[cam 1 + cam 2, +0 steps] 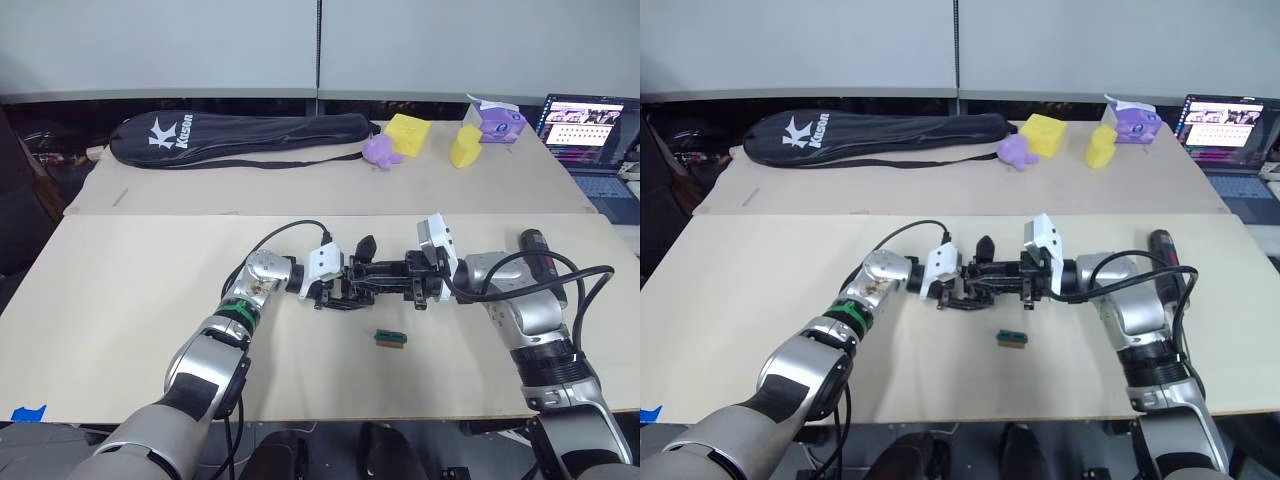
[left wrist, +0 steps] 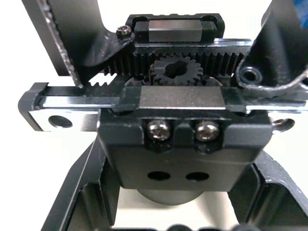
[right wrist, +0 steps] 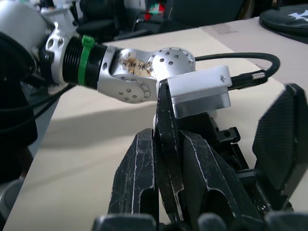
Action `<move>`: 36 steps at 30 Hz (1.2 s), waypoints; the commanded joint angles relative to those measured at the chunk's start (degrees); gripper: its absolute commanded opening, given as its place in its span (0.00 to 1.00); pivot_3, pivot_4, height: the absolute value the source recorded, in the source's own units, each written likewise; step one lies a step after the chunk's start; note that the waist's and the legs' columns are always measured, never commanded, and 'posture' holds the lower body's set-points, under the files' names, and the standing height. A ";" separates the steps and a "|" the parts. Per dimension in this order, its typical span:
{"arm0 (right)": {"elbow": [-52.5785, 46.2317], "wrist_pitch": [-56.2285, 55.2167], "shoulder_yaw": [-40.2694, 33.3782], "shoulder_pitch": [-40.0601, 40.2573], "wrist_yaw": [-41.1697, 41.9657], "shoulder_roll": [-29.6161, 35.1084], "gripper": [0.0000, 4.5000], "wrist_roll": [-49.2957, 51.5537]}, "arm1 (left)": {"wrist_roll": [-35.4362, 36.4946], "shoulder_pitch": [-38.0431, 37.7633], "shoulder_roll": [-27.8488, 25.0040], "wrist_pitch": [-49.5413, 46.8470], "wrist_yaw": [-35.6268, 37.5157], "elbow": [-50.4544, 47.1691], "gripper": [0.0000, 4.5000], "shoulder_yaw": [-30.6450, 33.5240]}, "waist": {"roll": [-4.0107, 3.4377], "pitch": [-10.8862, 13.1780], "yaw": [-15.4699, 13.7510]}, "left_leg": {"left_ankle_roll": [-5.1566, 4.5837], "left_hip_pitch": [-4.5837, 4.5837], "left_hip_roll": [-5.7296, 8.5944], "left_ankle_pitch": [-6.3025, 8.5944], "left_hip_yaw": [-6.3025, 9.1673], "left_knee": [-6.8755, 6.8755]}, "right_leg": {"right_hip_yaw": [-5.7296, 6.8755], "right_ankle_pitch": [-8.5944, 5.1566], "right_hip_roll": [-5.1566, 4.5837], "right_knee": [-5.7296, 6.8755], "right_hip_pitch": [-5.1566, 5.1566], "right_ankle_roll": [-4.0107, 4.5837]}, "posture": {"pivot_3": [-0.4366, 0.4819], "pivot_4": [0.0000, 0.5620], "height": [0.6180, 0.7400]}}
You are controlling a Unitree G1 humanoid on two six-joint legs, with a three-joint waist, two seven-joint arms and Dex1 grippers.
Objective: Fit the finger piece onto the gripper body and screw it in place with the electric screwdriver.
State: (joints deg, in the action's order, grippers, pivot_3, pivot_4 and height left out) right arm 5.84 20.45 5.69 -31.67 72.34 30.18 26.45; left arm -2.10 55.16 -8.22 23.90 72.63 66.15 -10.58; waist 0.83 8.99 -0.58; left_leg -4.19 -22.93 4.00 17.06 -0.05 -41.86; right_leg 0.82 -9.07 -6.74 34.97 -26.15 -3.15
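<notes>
Both grippers meet at the middle of the table. My left gripper (image 1: 335, 288) is shut on the gripper body (image 1: 375, 280), a black block; the left wrist view shows its toothed racks, gear and two screws (image 2: 183, 144) close up. My right gripper (image 1: 410, 285) comes in from the other side. Its fingers (image 3: 137, 178) are shut on a thin black wedge, the finger piece (image 3: 166, 139), held against the body. The wedge's pointed tip (image 1: 366, 246) sticks up. The electric screwdriver (image 1: 533, 245) lies on the table behind my right forearm, partly hidden by it.
A tiny green block (image 1: 390, 338) lies just in front of the grippers. On the far table are a black racket bag (image 1: 240, 135), yellow foam blocks (image 1: 408, 133), a purple toy (image 1: 380, 150) and a carton (image 1: 495, 120). A laptop (image 1: 585, 125) stands at the far right.
</notes>
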 commanded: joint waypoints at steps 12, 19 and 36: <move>13.43 0.44 10.41 -4.27 9.65 1.32 0.07 -7.09 | -0.48 -1.41 -0.44 1.63 1.20 -1.79 0.53 -0.30 | -0.03 -0.50 0.31 | 0.01 0.08 -0.02 0.01 -0.01 0.05 | 0.02 0.00 0.00 -0.01 0.02 0.00 | 0.48 0.27 0.86; 11.87 -3.91 7.30 0.30 3.64 0.83 0.07 -8.04 | -0.27 -1.93 -0.63 1.28 0.45 -2.22 0.53 0.04 | 0.13 -1.31 0.44 | 0.05 0.09 -0.05 0.04 0.01 0.13 | 0.03 0.00 0.01 -0.02 0.02 0.00 | 0.48 0.27 0.86; 12.85 1.51 9.29 -1.50 8.91 1.29 0.07 -6.23 | -0.03 -2.63 -1.05 0.79 1.19 -3.64 0.53 -0.13 | 0.17 -1.41 0.59 | 0.11 0.18 -0.21 0.11 0.01 0.15 | 0.01 -0.01 0.09 -0.04 0.04 0.02 | 0.48 0.27 0.86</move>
State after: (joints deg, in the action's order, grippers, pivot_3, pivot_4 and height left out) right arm 15.94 18.20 10.32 -37.55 80.79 30.40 24.27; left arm -2.31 52.46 -8.98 24.69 71.63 64.45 -10.34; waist 1.00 7.57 0.01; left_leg -4.07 -22.75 3.78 17.18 -0.04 -41.72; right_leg 0.82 -9.08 -6.65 34.93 -26.10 -3.13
